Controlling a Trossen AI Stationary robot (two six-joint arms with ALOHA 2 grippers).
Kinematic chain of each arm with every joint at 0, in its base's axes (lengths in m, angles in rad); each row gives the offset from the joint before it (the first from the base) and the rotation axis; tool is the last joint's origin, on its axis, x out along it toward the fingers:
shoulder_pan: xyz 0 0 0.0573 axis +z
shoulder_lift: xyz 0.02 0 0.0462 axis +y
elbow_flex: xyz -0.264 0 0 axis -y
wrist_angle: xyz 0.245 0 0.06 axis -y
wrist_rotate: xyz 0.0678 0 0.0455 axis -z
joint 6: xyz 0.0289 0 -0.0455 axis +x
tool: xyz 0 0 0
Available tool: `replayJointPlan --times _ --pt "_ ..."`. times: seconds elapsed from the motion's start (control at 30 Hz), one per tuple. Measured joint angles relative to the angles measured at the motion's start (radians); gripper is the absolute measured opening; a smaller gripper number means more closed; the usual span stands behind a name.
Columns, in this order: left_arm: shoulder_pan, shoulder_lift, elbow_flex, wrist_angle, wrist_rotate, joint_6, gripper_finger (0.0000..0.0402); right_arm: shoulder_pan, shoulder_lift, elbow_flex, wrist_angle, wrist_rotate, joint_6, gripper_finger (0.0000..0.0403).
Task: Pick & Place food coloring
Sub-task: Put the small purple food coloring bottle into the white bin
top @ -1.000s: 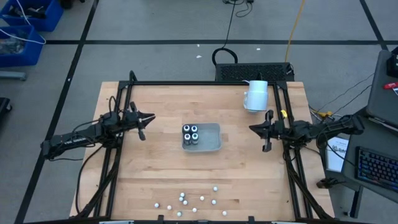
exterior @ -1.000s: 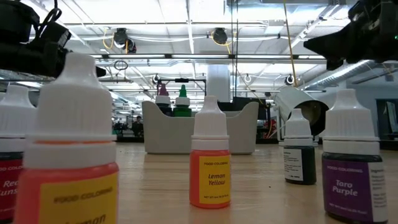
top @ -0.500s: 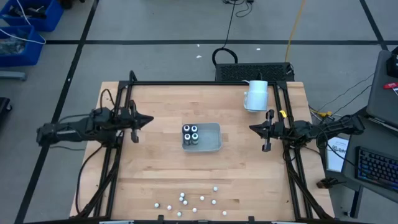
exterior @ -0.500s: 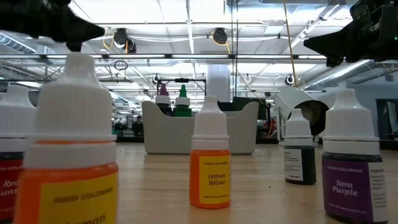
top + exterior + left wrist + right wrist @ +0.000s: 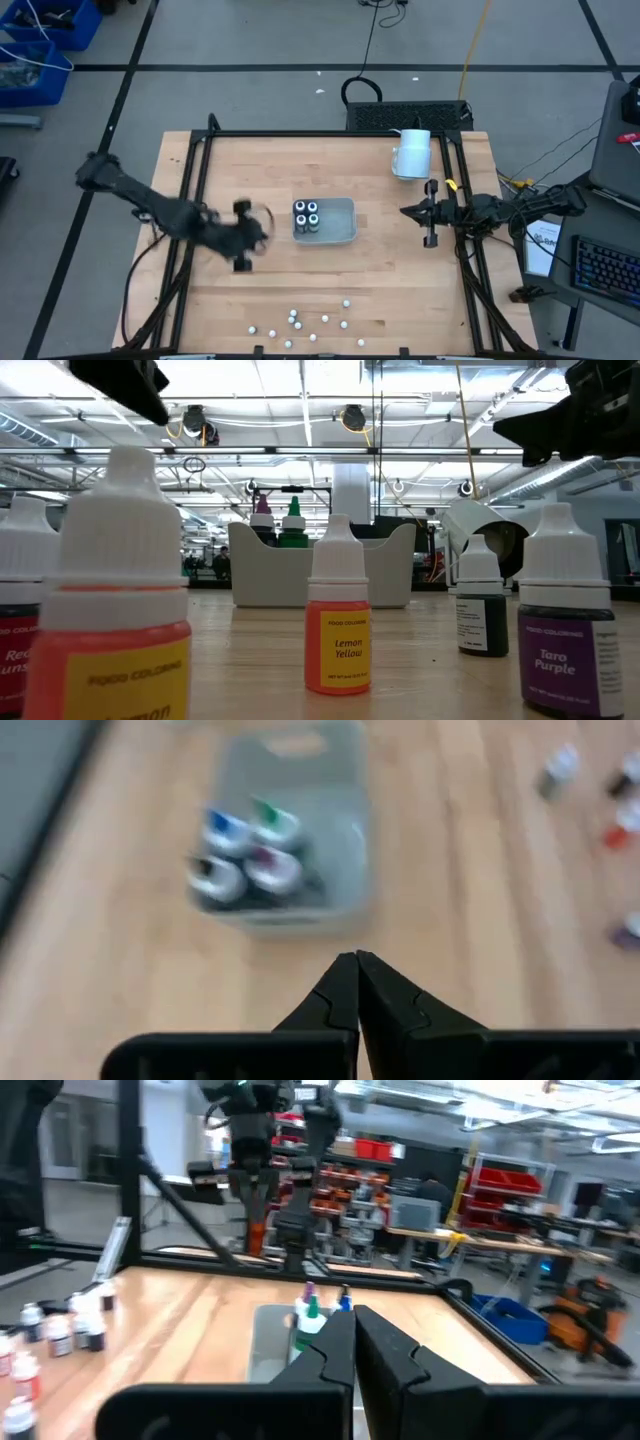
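Note:
Four dark jars (image 5: pixel 306 215) stand in the left end of a pale grey tray (image 5: pixel 340 232) at the table's middle; the left wrist view shows their coloured tops (image 5: pixel 245 855). Several tiny bottles (image 5: pixel 300 322) stand loose near the table's near edge; up close one reads Lemon Yellow (image 5: pixel 338 630) and another Taro Purple (image 5: pixel 565 630). My left gripper (image 5: pixel 262 230) is shut and hovers just left of the tray, its shut tips (image 5: pixel 355 960) pointing at the tray. My right gripper (image 5: pixel 405 210), shut (image 5: pixel 352 1315), waits right of the tray.
A large white mug-like cylinder (image 5: pixel 411 153) lies near the far right corner. Black frame rails (image 5: pixel 190 170) run along the table's left, far and right sides. Bare wood lies between the tray and the loose bottles.
My left arm has swung from the table's left rail toward the right and the near edge, bringing its gripper close to the tray's left end; it shows motion blur. The jars, tray and bottles stay in place.

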Motion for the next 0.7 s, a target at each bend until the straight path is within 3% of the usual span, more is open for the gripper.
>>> replayJointPlan --times 0.23,0.47,0.7 --pt "-0.223 0.385 0.342 -0.362 0.022 -0.337 0.0011 0.000 0.000 0.000 0.005 -0.014 -0.034 0.0000" --pt "-0.329 0.589 0.527 -0.386 0.201 -0.543 0.0072 0.000 0.000 0.000 0.001 -0.015 -0.021 0.0000" --pt "-0.380 0.679 0.559 -0.388 0.323 -0.643 0.0163 0.000 0.000 0.000 -0.003 -0.015 0.029 0.0000"
